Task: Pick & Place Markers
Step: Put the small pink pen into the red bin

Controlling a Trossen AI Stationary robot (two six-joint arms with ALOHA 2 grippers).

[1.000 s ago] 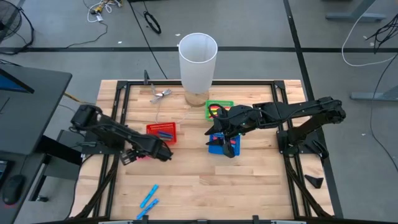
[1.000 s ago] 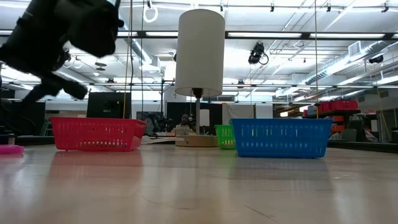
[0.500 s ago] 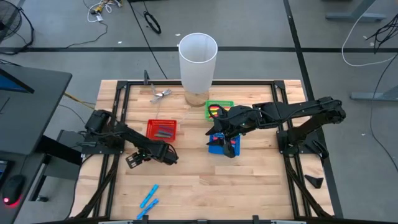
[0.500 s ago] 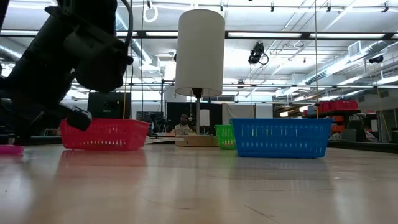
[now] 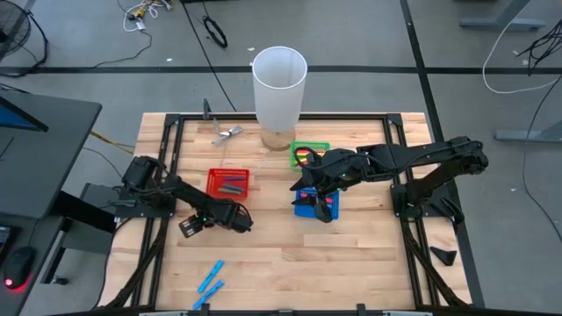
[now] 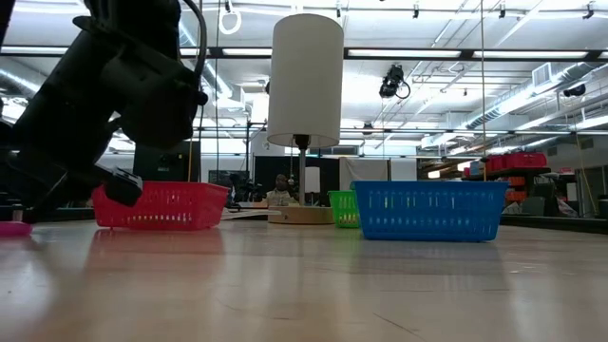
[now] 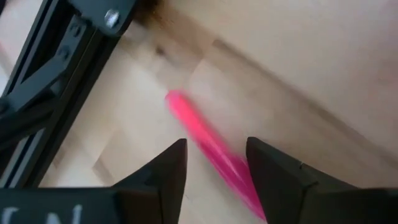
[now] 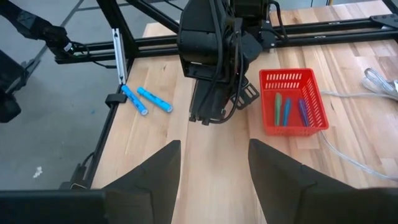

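Wooden table (image 5: 351, 254): left gripper (image 7: 214, 163) fingers parted, unclosed, pink marker (image 7: 208, 148) lying between them; right gripper (image 8: 214, 163) parted, empty.

Table top (image 5: 351, 254) pale butcher-block wood, planks jointed, smooth with a soft sheen that mirrors the baskets in the low view. Frame rails (image 5: 263, 116) black metal, matt; a bright screw head (image 7: 112, 17) on one bracket. Red basket (image 5: 228, 183), blue basket (image 6: 429, 210) and green basket (image 5: 309, 151) all plastic mesh, slightly glossy. Tall cylinder (image 5: 279, 88) white, matt, looks like thin plastic or paper, can't tell which. Pink marker (image 7: 211, 146) smooth plastic, glossy; light blue markers (image 8: 146, 99) same smooth plastic. Left gripper (image 7: 214, 165) fingers (image 7: 165, 171) dark matt plastic, right gripper (image 8: 214, 155) likewise. Floor (image 5: 105, 79) grey, dull, smooth concrete-like.
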